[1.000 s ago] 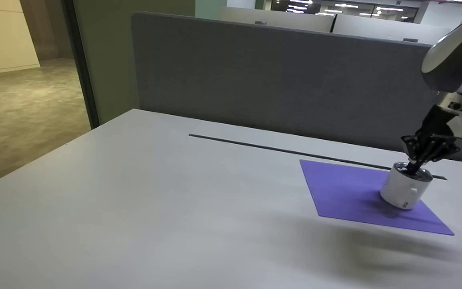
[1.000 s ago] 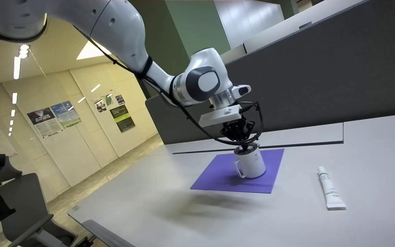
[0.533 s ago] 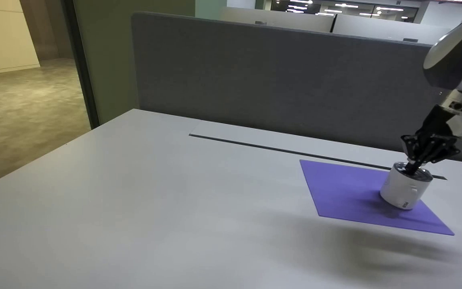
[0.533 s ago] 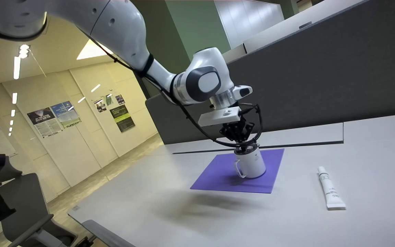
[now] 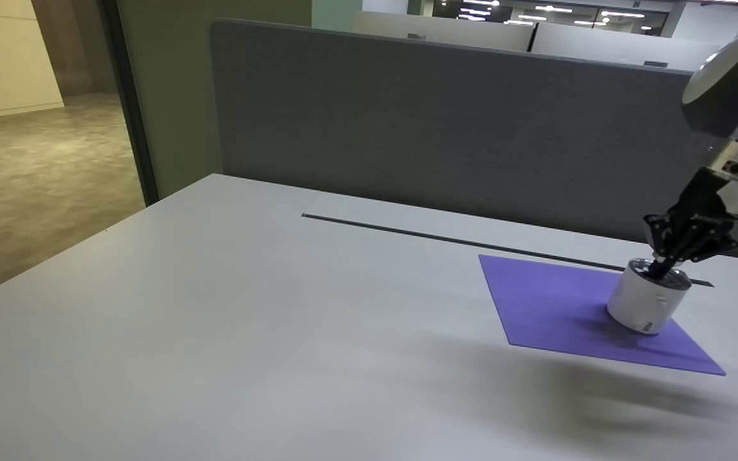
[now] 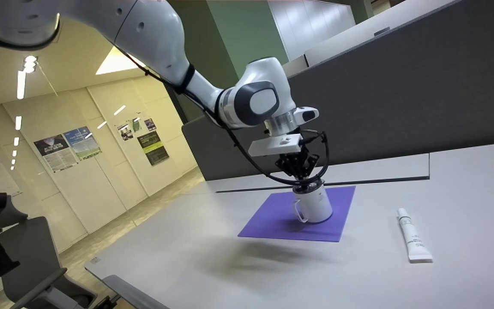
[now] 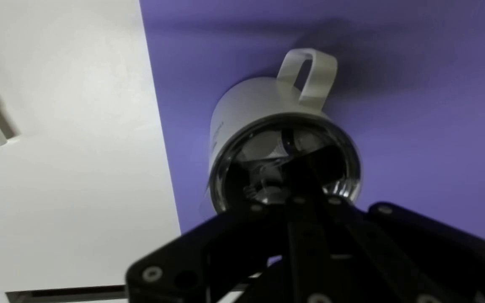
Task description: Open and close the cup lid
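The white cup (image 5: 639, 304) stands upright on the purple mat (image 5: 535, 298); it also shows in an exterior view (image 6: 317, 208) and in the wrist view (image 7: 249, 103). Its handle points to the top in the wrist view. The round dark, glossy lid (image 7: 261, 147) fills the cup's top inside a shiny rim and shows in an exterior view (image 5: 679, 282). My black gripper (image 5: 658, 269) points down with its fingers together, tips at the lid's surface. In the wrist view the fingers (image 7: 305, 166) cover part of the lid. Whether anything thin is between the tips is hidden.
A white tube (image 6: 413, 240) lies on the table to one side of the mat. A dark slot strip (image 5: 439, 239) runs along the table's back, before a grey partition (image 5: 439, 128). A black cable (image 6: 247, 159) loops around the gripper.
The arm's wrist has shifted and tilted very slightly to the right in both exterior views. The fingertips stay at the lid, and the cup and mat have not moved.
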`<act>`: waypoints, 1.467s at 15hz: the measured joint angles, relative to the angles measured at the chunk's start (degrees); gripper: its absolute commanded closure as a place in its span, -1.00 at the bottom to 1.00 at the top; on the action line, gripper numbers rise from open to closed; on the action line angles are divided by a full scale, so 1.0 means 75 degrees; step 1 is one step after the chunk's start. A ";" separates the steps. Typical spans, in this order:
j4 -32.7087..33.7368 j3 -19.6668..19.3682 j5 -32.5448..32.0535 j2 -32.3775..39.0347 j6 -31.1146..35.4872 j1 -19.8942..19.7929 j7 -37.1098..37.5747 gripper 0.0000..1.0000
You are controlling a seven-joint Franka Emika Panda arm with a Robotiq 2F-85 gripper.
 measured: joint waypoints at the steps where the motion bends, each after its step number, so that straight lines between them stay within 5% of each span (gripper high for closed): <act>1: 0.0008 0.0000 0.0035 0.0004 -0.0018 -0.0014 -0.0001 1.00; 9: 0.0460 0.0226 0.0530 -0.0200 0.0259 -0.0169 -0.0124 1.00; 10: 0.0552 0.0290 0.0589 -0.0292 0.0098 -0.0217 -0.0185 0.49; 17: 0.1163 0.0106 0.0324 -0.0874 -0.2397 -0.0110 -0.0409 -0.34; 22: 0.1385 -0.0460 -0.0862 -0.0996 -0.3195 0.0358 -0.0328 -0.96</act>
